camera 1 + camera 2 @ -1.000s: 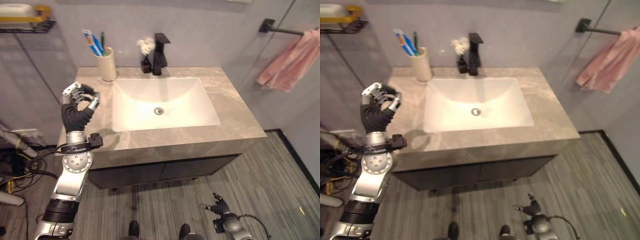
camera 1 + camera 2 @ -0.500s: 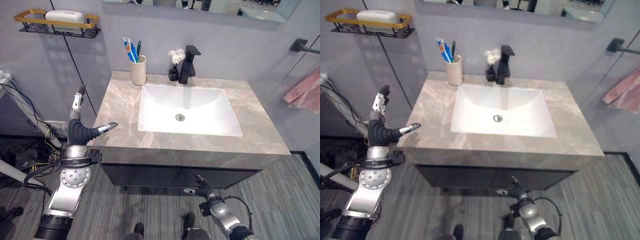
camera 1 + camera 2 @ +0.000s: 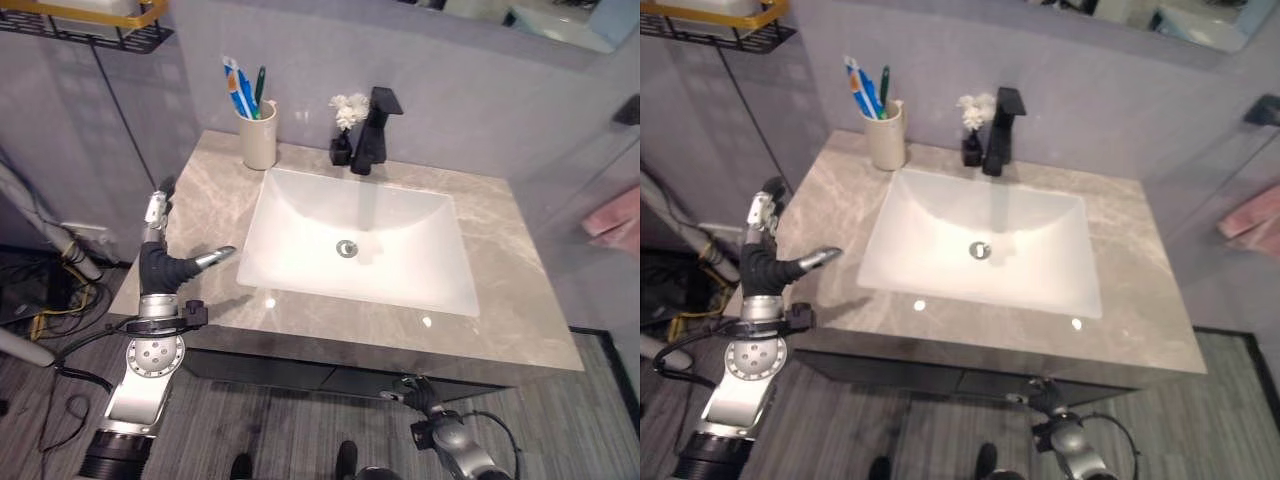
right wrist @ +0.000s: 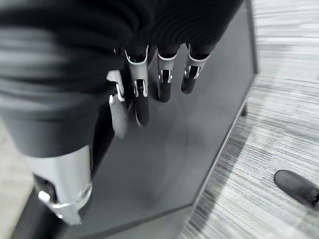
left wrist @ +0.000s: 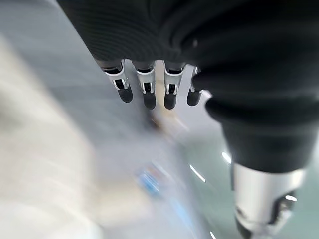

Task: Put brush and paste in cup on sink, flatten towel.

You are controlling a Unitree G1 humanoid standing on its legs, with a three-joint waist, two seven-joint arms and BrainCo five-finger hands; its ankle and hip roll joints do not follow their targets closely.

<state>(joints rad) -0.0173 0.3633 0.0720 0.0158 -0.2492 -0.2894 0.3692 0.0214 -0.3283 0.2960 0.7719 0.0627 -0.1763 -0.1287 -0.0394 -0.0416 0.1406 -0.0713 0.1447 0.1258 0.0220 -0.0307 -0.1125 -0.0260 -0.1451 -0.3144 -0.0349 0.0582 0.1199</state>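
Observation:
A beige cup point(image 3: 259, 138) stands at the back left corner of the grey marble counter point(image 3: 196, 205). In it stand a blue and white paste tube point(image 3: 235, 86) and a green brush point(image 3: 259, 86). A pink towel point(image 3: 613, 214) hangs bunched at the right edge, below a black bar point(image 3: 631, 108). My left hand point(image 3: 158, 268) is raised at the counter's left edge, open, fingers point(image 5: 148, 93) straight and thumb out, holding nothing. My right hand point(image 3: 424, 394) hangs low in front of the dark cabinet point(image 4: 199, 124), open and empty.
A white basin point(image 3: 350, 243) fills the middle of the counter. A black faucet point(image 3: 375, 130) and a small vase of white flowers point(image 3: 345, 140) stand behind it. A wire shelf point(image 3: 85, 20) hangs on the wall at upper left. A person's shoe point(image 4: 297, 186) is on the floor.
The camera has swung, shifting the whole picture. A second ago my left hand's fingers were curled; they opened and stay straight now. The cup has not moved.

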